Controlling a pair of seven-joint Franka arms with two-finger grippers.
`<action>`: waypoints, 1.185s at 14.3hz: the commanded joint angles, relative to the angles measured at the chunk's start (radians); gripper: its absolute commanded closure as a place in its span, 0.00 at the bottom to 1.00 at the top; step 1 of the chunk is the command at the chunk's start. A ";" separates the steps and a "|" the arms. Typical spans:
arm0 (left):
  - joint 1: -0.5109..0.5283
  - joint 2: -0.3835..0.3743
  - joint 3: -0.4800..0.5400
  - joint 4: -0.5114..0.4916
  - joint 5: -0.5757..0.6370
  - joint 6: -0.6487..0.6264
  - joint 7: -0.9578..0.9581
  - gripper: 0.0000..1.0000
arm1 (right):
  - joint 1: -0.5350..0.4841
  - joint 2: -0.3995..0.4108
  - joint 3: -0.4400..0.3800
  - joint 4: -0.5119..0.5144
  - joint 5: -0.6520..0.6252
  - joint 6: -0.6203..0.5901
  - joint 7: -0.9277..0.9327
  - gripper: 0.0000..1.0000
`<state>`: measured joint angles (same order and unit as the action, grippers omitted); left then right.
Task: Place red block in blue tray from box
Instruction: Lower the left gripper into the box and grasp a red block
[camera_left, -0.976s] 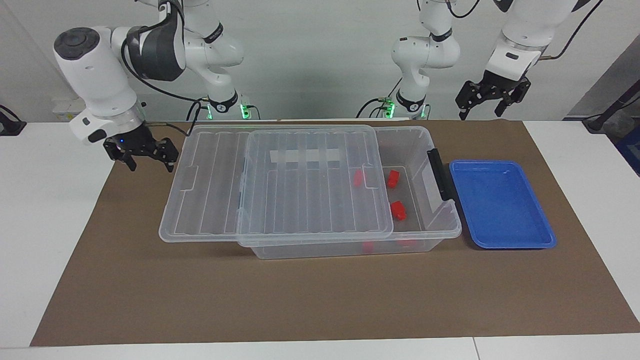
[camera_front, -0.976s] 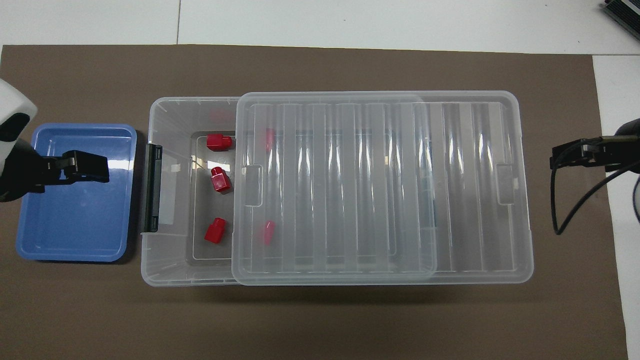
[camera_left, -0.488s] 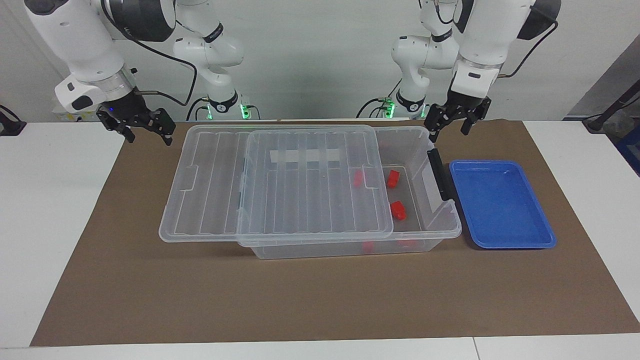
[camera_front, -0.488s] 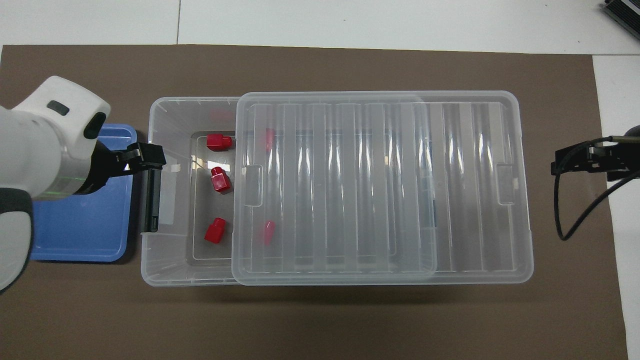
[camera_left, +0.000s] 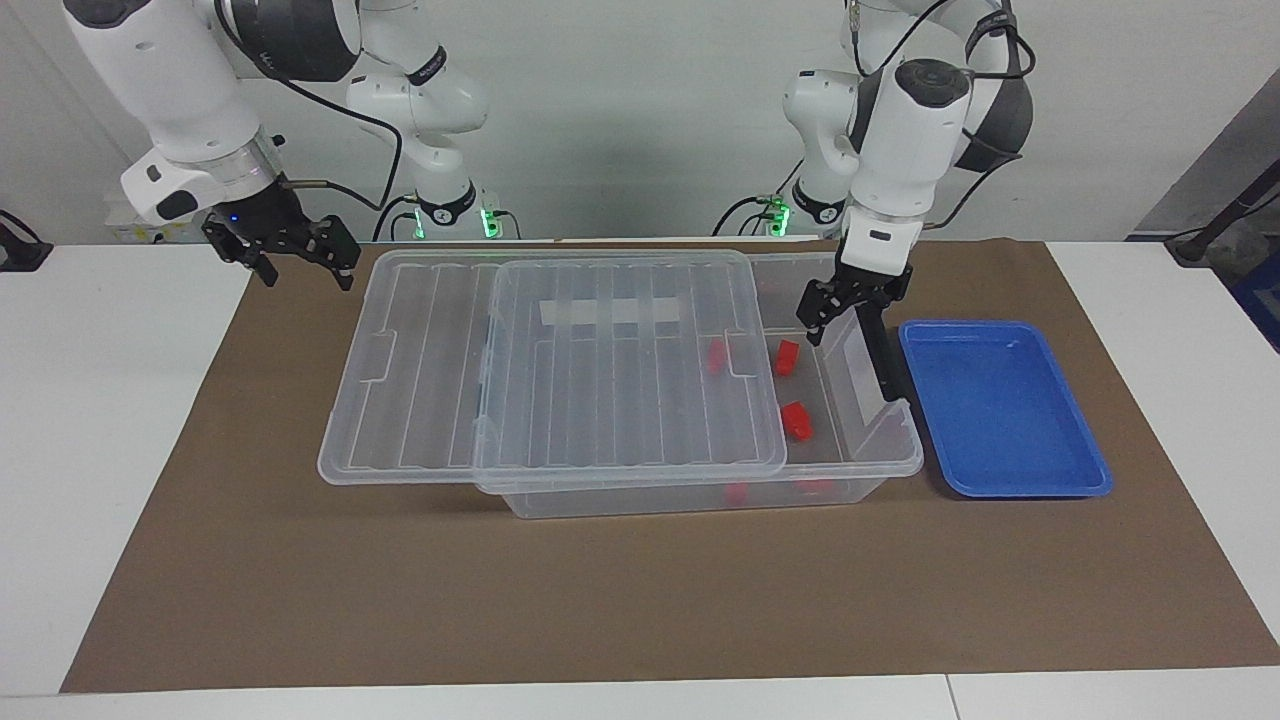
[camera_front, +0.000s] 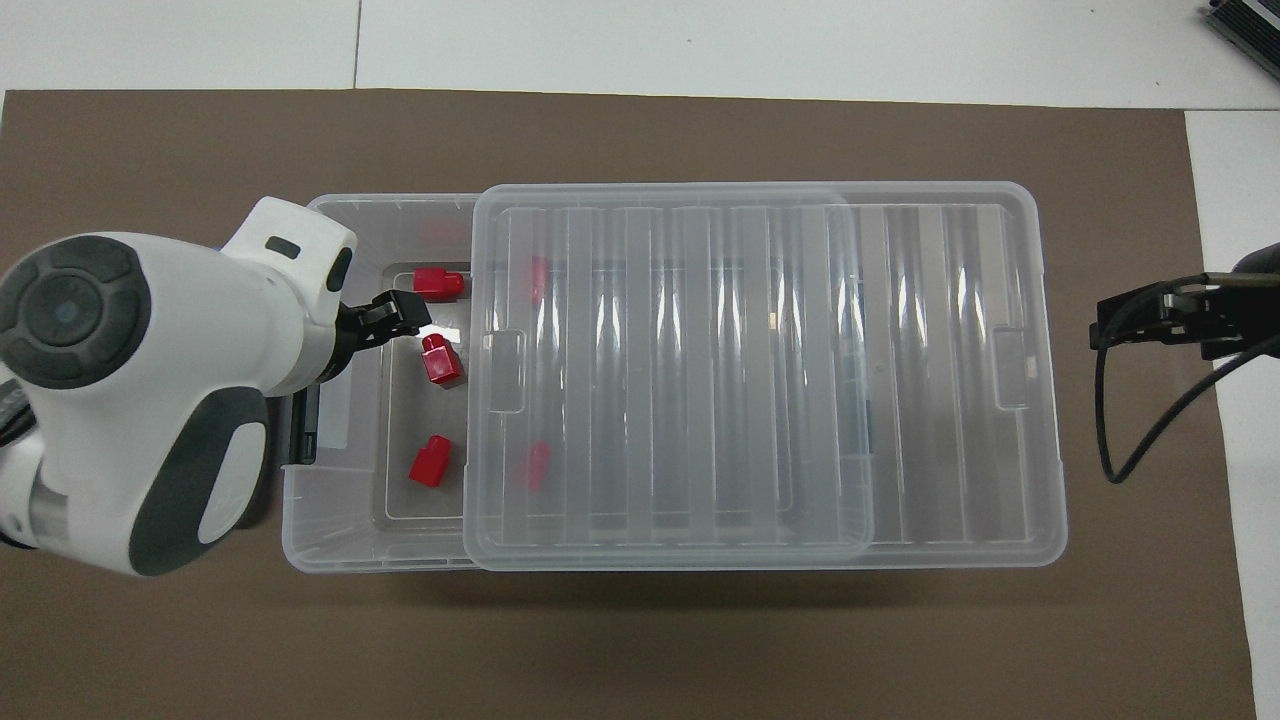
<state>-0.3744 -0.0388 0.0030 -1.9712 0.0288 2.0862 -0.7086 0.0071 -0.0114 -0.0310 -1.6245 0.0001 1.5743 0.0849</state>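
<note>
The left pincer (camera_left: 838, 307) hangs spread apart over the box's (camera_left: 860, 470) uncovered end, above a red block (camera_left: 787, 357). The right pincer (camera_left: 296, 255) waits spread, raised over the surface (camera_left: 300, 590) beside the slid-aside lid (camera_left: 550, 400).

A white table (camera_left: 110, 400) stands before a plain pale grey wall (camera_left: 620, 110). A big brown mat (camera_left: 600, 600) covers most of the table top, and the white surface shows at both ends and along the edges. The light is even and soft. Two small green lamps (camera_left: 487, 216) glow near the wall.
</note>
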 joint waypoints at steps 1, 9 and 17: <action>-0.040 0.017 0.015 -0.058 -0.012 0.104 -0.055 0.00 | -0.004 -0.009 0.006 -0.005 0.001 0.010 0.016 0.00; -0.024 0.049 0.018 -0.158 -0.007 0.255 -0.014 0.00 | -0.004 -0.009 0.006 -0.005 0.001 0.010 0.016 0.00; -0.018 0.157 0.018 -0.179 -0.007 0.409 -0.022 0.00 | -0.004 -0.009 0.005 -0.005 0.001 0.009 0.015 0.00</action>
<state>-0.3970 0.0543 0.0235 -2.1282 0.0288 2.4260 -0.7433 0.0071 -0.0114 -0.0310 -1.6244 0.0001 1.5743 0.0849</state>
